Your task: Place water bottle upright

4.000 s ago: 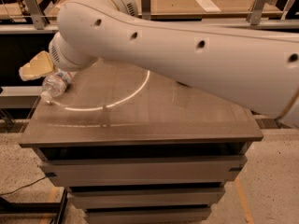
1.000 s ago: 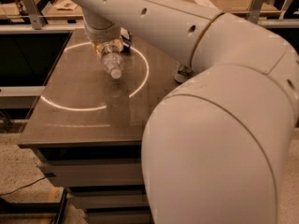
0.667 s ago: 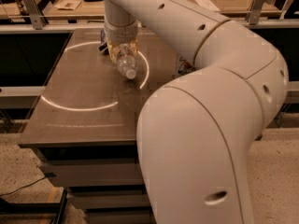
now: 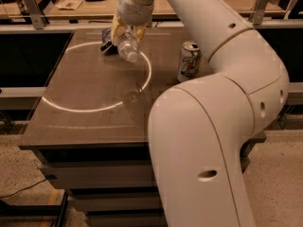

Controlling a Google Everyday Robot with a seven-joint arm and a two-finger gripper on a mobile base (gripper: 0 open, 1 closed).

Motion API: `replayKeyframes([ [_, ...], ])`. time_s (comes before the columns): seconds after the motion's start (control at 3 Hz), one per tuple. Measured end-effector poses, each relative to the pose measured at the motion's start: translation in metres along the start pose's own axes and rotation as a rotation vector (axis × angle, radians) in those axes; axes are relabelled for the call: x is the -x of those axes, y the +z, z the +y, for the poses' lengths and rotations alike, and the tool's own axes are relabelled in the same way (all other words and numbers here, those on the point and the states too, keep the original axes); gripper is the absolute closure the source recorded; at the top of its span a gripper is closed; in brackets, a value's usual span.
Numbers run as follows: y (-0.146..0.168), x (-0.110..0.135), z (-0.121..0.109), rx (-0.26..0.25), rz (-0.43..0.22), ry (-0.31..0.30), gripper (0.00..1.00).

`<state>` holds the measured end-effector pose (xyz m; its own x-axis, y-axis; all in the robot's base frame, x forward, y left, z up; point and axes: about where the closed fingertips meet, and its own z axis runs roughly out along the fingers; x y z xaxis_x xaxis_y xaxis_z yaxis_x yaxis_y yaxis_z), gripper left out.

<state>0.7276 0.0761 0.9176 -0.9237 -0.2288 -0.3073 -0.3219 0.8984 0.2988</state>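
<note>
The water bottle (image 4: 129, 47), clear crinkled plastic, is held in my gripper (image 4: 127, 34) above the far middle of the brown table (image 4: 90, 117). The bottle tilts with its cap end pointing down toward the camera; its bottom end is up in the gripper. The gripper's yellowish fingers (image 4: 117, 32) are closed around the bottle's upper part. The bottle hangs clear of the table top, over the bright ring of light.
A green-and-white soda can (image 4: 189, 60) stands upright to the right of the bottle. A dark blue packet (image 4: 107, 40) lies just behind the gripper. My white arm fills the right foreground. Workbenches with clutter stand behind the table.
The gripper has carried the bottle from the table's left side toward the far middle. The arm has swung right, and the soda can has come into view.
</note>
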Motion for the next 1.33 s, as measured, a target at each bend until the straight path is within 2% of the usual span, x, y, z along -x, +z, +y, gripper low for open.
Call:
replayKeyframes([
  [0.33, -0.022, -0.001, 0.008, 0.122, 0.004, 0.060, 1.00],
  [0.67, -0.045, -0.004, 0.011, 0.217, -0.011, 0.083, 1.00],
  [1.33, -0.043, 0.000, 0.014, 0.228, -0.020, 0.083, 1.00],
])
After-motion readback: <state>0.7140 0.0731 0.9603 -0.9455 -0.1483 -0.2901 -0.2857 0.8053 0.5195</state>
